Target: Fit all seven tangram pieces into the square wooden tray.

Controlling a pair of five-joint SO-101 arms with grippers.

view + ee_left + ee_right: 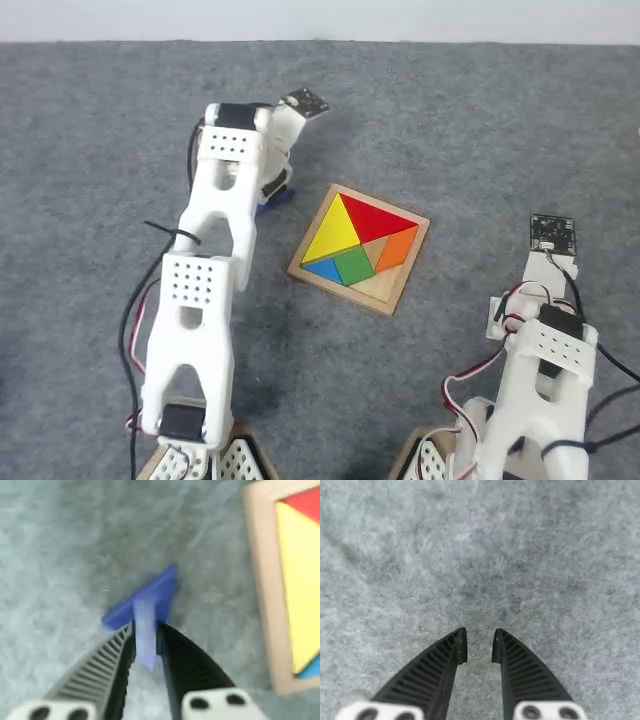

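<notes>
Blue tangram piece (pixel 150 592) lying under our left gripper (pixel 146 630), beside the wooden tray (pixel 260 580). Our right gripper (pixel 479 645) hangs with jaws slightly apart.

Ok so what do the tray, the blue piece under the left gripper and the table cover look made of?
The square tray looks like pale unpainted wood, matte tan rim. The blue tangram piece under the left gripper has a smooth blue coat: painted wood or plastic, unclear. The table cover: grey felt or short carpet, fuzzy and mottled.
</notes>
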